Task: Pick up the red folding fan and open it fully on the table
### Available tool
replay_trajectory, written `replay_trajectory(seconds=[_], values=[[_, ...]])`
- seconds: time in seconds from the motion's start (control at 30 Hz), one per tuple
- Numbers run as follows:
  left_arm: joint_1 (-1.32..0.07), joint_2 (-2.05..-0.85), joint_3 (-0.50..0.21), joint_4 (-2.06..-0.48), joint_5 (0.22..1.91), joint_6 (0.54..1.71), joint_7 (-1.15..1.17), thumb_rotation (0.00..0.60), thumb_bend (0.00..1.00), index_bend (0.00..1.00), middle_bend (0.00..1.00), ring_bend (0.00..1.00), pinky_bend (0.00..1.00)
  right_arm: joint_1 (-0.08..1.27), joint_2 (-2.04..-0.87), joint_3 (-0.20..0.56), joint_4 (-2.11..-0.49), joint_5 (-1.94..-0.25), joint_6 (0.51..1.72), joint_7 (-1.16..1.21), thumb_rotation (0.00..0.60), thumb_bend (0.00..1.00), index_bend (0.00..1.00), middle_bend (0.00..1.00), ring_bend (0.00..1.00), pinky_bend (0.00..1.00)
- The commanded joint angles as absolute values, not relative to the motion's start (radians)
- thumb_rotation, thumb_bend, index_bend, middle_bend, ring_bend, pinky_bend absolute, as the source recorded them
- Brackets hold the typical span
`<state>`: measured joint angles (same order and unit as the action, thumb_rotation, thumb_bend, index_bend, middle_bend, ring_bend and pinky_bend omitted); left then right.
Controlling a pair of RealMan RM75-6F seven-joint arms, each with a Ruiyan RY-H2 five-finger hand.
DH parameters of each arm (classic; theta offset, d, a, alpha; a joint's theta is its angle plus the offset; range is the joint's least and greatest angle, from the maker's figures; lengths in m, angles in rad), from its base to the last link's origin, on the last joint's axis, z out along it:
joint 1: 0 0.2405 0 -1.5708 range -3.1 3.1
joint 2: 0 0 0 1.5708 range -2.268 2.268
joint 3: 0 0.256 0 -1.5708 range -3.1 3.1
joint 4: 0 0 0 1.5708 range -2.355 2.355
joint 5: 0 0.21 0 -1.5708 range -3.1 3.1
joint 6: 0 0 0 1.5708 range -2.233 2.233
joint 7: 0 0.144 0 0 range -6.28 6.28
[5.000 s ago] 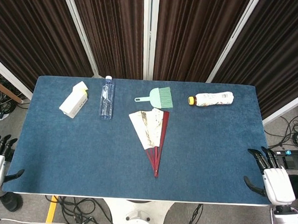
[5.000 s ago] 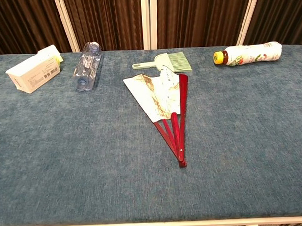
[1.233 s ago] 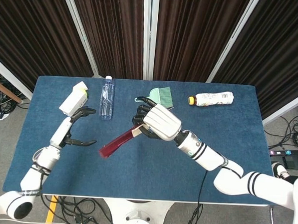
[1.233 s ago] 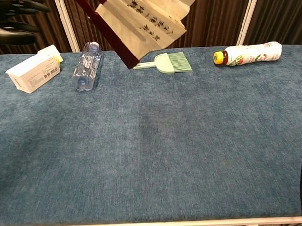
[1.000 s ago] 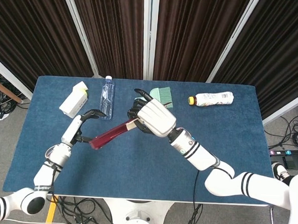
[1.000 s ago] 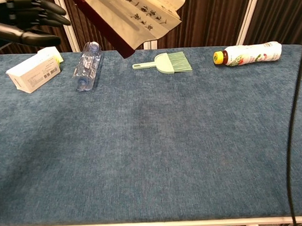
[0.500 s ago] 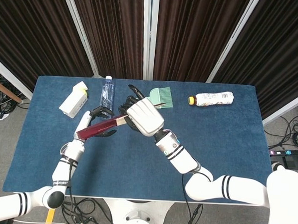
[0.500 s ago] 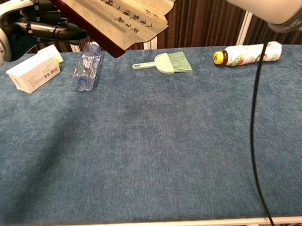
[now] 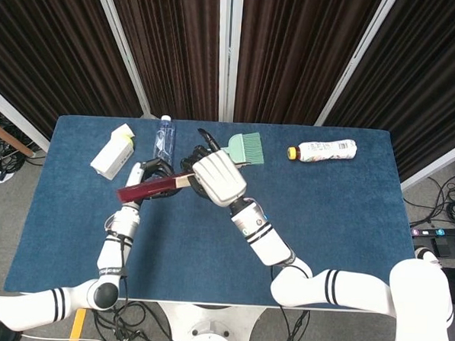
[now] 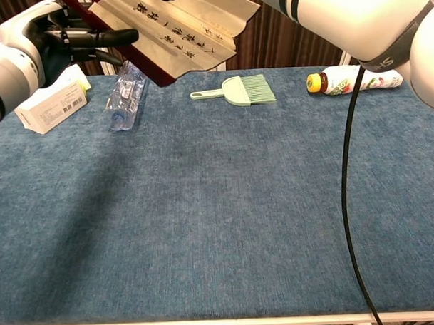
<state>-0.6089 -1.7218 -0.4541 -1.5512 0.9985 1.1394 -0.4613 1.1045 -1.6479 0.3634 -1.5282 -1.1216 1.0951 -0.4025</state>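
Note:
The red folding fan [image 9: 146, 188] is lifted off the blue table [image 9: 338, 237], part spread. In the chest view its cream paper with black writing [image 10: 173, 25] and a dark red guard stick fill the top left. My right hand [image 9: 218, 178] grips the fan at its paper end; in the chest view both arms show. My left hand [image 9: 139, 173] is at the fan's red sticks. Its dark fingers [image 10: 102, 37] lie above and below the guard stick, and I cannot tell whether they clamp it.
Along the far edge lie a white box [image 9: 112, 151], a clear water bottle [image 9: 163, 144], a green hand brush [image 9: 244, 147] and a yellow-capped bottle [image 9: 324, 150]. A black cable [image 10: 347, 201] hangs across the right of the chest view.
Since five seconds ago the fan has left the table in my right hand. Over the last second that hand carried it left, and my left hand moved to meet the red sticks.

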Motion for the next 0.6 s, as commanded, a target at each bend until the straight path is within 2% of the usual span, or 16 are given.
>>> replay_trajectory(seconds=[0.03,0.13,0.33,0.6], values=[[-0.616,-1.752,-0.466,-1.518,0.999,1.162,-0.455,0.600,0.24,0.73,0.69,0.51,0.56,1.100,-1.644,0.361,-1.530,-1.124,1.093,-0.403,0.600,0.87,0.79,0.60,0.33,0.05],[-0.616,-1.736,-0.424,-1.487,1.038,1.156,-0.397,0.600,0.28,0.75,0.72,0.53,0.57,1.085,-1.617,0.350,-1.544,-1.140,1.096,-0.407,0.600,0.87,0.79,0.60,0.33,0.06],[-0.584,-1.658,-0.337,-1.472,1.087,1.171,-0.235,0.600,0.29,0.75,0.72,0.53,0.57,1.019,-1.496,0.281,-1.619,-1.215,1.109,-0.431,0.600,0.87,0.79,0.60,0.34,0.06],[-0.550,-1.592,-0.243,-1.443,1.165,1.304,0.125,0.600,0.28,0.74,0.71,0.53,0.57,0.912,-1.364,0.133,-1.693,-1.388,1.172,-0.526,0.600,0.87,0.79,0.60,0.34,0.04]])
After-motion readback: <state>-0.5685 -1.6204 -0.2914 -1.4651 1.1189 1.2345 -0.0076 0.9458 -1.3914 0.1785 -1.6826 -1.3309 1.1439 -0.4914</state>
